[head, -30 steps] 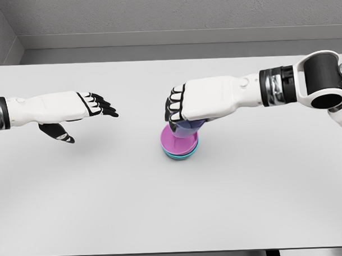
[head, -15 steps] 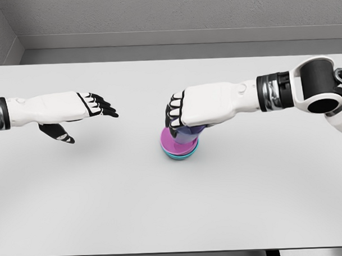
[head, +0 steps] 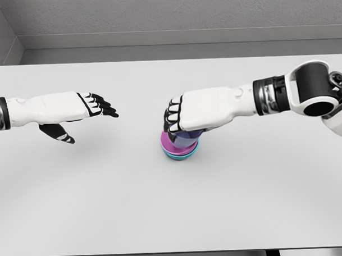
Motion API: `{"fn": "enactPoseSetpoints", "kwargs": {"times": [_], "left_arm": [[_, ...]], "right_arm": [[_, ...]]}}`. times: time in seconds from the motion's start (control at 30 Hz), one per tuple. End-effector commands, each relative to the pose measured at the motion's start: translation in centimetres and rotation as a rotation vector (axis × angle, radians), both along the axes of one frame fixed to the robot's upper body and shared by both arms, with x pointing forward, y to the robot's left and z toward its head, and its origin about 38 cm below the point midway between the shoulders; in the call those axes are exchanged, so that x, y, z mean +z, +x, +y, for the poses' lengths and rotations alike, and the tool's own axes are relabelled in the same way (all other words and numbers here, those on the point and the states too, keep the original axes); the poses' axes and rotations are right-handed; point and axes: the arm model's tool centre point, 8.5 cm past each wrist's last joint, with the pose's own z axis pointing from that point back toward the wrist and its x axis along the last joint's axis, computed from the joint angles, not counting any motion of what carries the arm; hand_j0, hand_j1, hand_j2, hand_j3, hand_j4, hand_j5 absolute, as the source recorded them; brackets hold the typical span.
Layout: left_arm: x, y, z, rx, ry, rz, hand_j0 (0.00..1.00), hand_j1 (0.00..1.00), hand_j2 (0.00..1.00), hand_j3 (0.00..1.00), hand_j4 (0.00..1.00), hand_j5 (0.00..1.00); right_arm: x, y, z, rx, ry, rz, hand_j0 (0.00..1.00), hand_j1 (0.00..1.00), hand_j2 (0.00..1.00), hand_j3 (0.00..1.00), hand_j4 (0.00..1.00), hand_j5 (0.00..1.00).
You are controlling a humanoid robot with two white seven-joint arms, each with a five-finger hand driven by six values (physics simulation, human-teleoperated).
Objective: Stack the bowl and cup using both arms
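Lowering since a second ago, our right hand (head: 184,113) grips the cup (head: 185,140) into the bowl (head: 179,150); left hand (head: 75,111) open, idle; release next.

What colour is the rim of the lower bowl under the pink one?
Teal, on the lower bowl peeking beneath the pink bowl; seen in the head view.

perhaps a lab: bare white table (head: 174,218), grey wall (head: 172,13).
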Motion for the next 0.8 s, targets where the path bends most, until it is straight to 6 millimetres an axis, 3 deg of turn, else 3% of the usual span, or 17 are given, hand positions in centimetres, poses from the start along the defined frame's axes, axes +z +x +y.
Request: {"fn": "enactPoseSetpoints", "kwargs": {"times": [0.0,0.77], "left_arm": [[0.06,0.01,0.03,0.003,-0.005,0.002,1.00,1.00,1.00,1.00,1.00,1.00],[0.08,-0.01,-0.01,0.002,-0.005,0.001,1.00,1.00,1.00,1.00,1.00,1.00]], "right_arm": [[-0.13,-0.05,0.11,0.001,0.002,0.008,0.57,0.57,0.57,0.57,0.57,0.57],[-0.57,-0.04,0.59,0.007,-0.006,0.006,0.57,0.57,0.57,0.57,0.57,0.57]]}}
